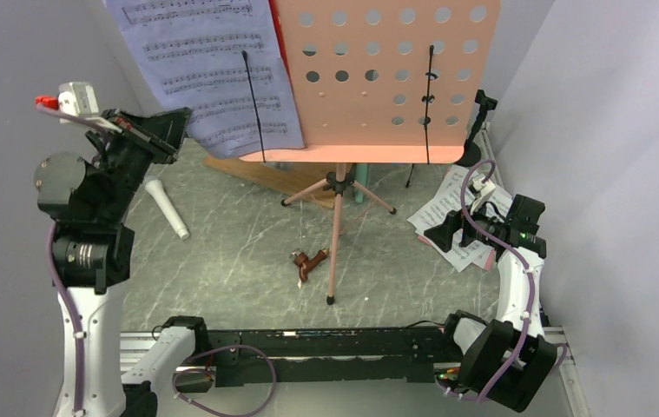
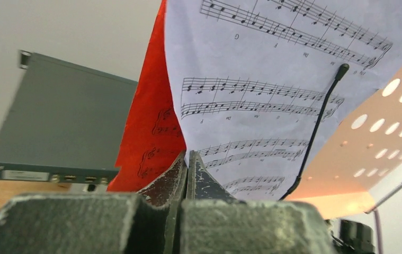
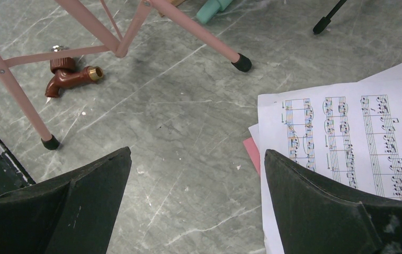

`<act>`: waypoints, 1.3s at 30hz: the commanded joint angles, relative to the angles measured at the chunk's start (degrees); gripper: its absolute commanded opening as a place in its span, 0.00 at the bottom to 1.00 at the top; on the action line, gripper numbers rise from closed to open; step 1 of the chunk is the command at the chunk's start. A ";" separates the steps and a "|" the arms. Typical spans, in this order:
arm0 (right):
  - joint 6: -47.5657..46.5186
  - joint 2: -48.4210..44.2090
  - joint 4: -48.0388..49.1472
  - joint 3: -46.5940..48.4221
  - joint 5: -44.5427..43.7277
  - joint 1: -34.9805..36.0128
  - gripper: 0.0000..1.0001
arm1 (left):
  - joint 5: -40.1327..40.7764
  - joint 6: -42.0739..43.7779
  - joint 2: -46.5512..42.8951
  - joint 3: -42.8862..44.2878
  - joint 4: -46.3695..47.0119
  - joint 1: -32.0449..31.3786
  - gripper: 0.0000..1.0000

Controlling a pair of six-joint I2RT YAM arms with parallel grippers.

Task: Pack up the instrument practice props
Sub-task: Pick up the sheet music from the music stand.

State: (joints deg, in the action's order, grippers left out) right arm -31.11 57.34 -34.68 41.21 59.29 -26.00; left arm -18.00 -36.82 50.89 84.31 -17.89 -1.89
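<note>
The pink perforated music desk stands on pink tripod legs at the back centre. A white sheet-music page leans on its left half, with a red page behind it. My left gripper is raised at that page's left edge. In the left wrist view its jaws are shut on the edge of the white page. My right gripper is open and empty over the table, beside a stack of loose pages. A white microphone lies on the left. A mint microphone lies behind the tripod.
A black mic mount stands at the back right. A small brown piece lies by the front tripod leg. A dark grey flat box sits on a wooden board behind the desk. Walls close in on both sides.
</note>
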 commanded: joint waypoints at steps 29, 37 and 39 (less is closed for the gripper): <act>-2.59 1.01 -1.17 2.28 2.08 0.18 1.00 | 0.78 6.16 -17.68 -0.48 -0.66 -2.33 0.00; -5.62 2.07 -4.07 2.99 4.27 0.19 1.00 | -7.74 7.41 -20.30 3.68 -8.77 -4.35 0.00; -6.62 2.16 -4.98 3.13 4.82 0.18 1.00 | -8.27 8.05 -21.28 3.79 -9.40 -5.13 0.00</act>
State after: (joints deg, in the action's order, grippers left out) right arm -34.33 59.44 -37.85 41.71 60.66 -26.00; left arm -20.32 -29.56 32.08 85.91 -22.90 -5.91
